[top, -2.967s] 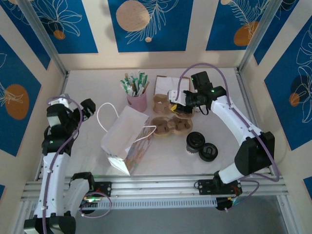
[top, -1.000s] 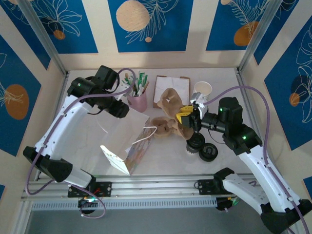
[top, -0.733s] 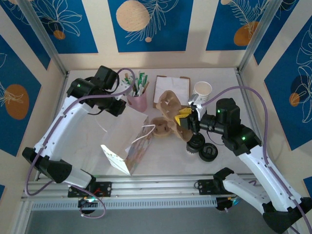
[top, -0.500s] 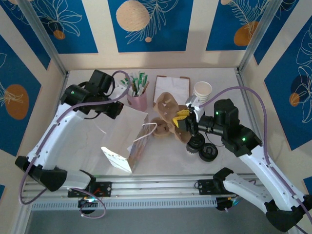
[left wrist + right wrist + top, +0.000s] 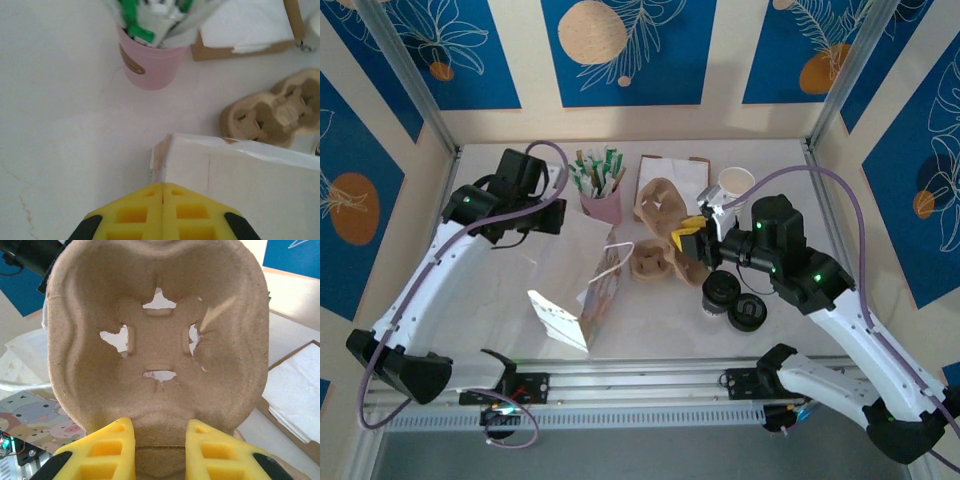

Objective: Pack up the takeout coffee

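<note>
Right gripper (image 5: pixel 160 431): jaws narrowed onto the rim of a pulp cup carrier (image 5: pixel 160 335), one on either side, with the carrier tipped up on edge.
Takeout coffee (image 5: pixel 722 291): upright on the table (image 5: pixel 650 325) with its black lid on, just nearward of the right gripper and apart from it.
Loose lid (image 5: pixel 747 312): right beside the coffee.
Left gripper (image 5: pixel 162 195): jaws pressed fully together at the top edge of the white paper bag (image 5: pixel 250 180); cannot tell whether paper is pinched.
Writing: the pink cup (image 5: pixel 150 70) bears a small brown oval label (image 5: pixel 132 54), too blurred to read. The bag's side shows cartoon animals.
</note>
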